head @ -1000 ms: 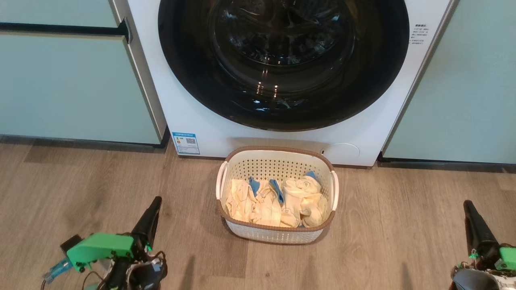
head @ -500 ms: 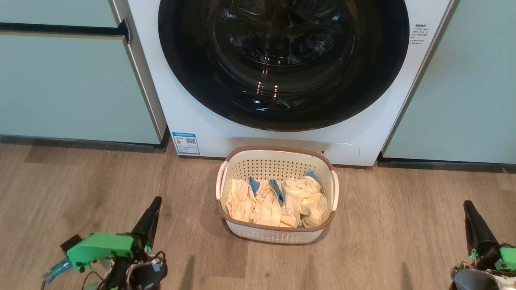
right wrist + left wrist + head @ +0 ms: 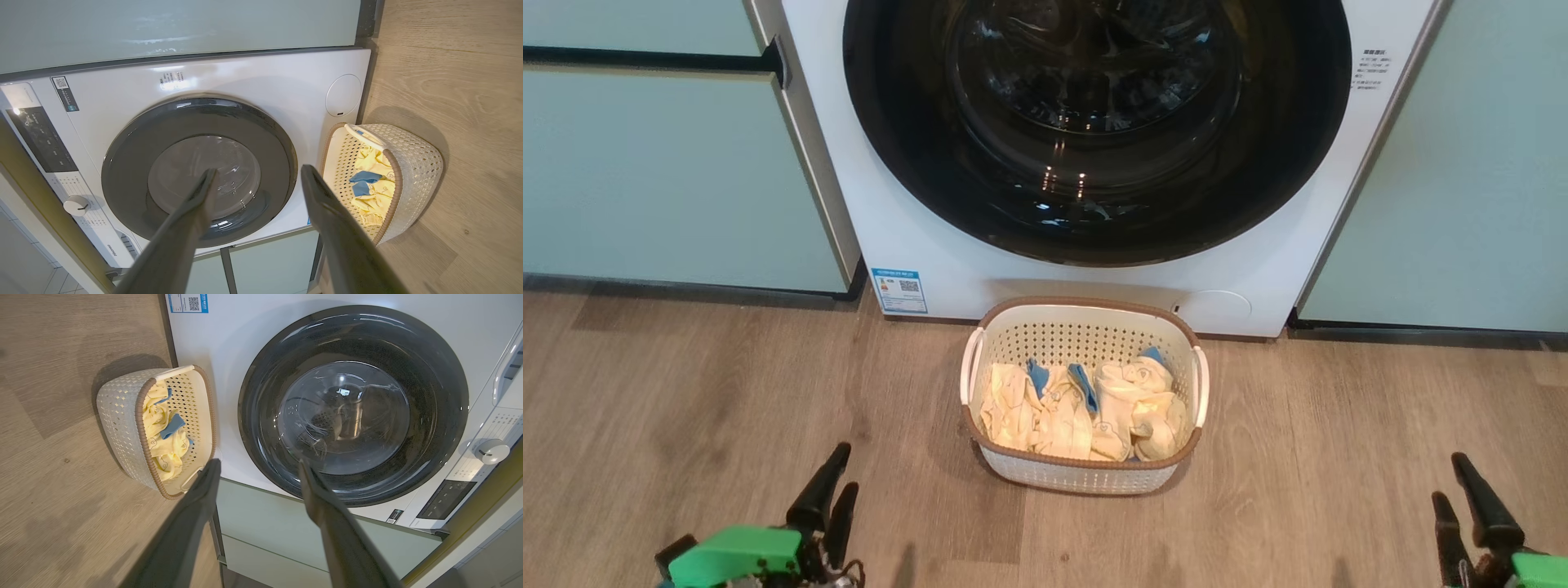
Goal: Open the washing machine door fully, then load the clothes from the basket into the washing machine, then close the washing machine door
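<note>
The white washing machine (image 3: 931,245) stands ahead with its round black door (image 3: 915,147) shut flat against the front. On the floor just before it sits the cream basket (image 3: 1078,478), holding the pale yellow clothes (image 3: 1086,408) with blue patches. My left gripper (image 3: 837,478) hangs low at the left, well short of the basket, open and empty. My right gripper (image 3: 1450,480) is low at the far right, also open and empty. In the left wrist view the left gripper (image 3: 258,463) points at the door (image 3: 353,404). In the right wrist view the right gripper (image 3: 259,170) faces the door (image 3: 196,167) beside the basket (image 3: 412,171).
Pale green cabinet panels (image 3: 670,180) flank the machine on the left and on the right (image 3: 1478,180). Wooden floor (image 3: 686,392) spreads on both sides of the basket. A control knob (image 3: 492,451) sits on the machine's panel, and a blue sticker (image 3: 899,290) marks its lower left corner.
Both grippers have gone from shut to open, their fingers now apart. Both have dropped lower in the head view. Basket, clothes and door have not moved.
</note>
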